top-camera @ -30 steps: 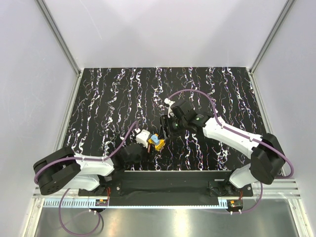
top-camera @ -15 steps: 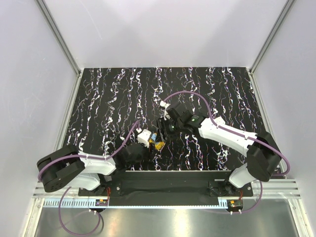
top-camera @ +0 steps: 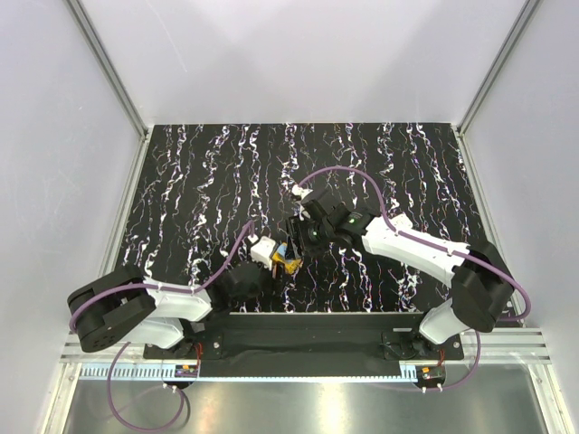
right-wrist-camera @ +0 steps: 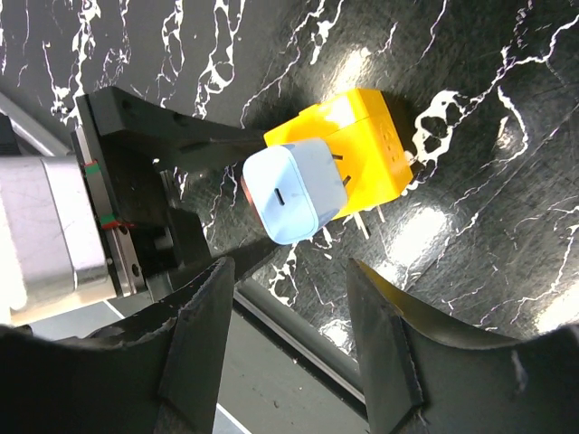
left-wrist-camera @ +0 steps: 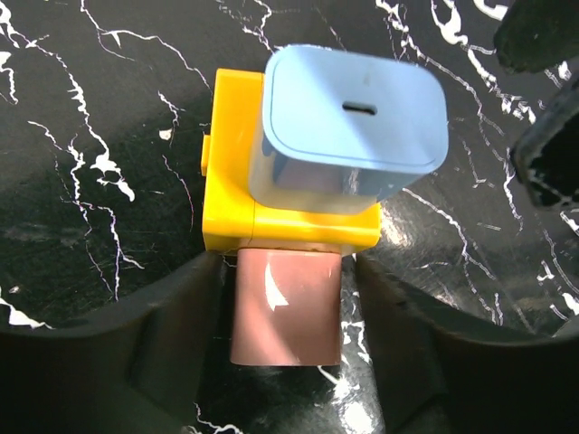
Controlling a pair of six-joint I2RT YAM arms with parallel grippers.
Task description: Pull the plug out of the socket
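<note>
The plug (right-wrist-camera: pixel 294 194) sticks out of the socket (right-wrist-camera: pixel 362 149), right in front of the right gripper (right-wrist-camera: pixel 291 271), whose fingers are wide apart; the left gripper (left-wrist-camera: pixel 288 298) sits at the socket's near side, grip unclear

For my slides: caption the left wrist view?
Blue plug seated in the yellow socket, which lies on the marbled table between the left gripper fingertips.

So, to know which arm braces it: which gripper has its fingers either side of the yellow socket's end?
The left gripper: its fingers flank the socket's brownish end. The right gripper hangs clear, beside the blue plug.
</note>
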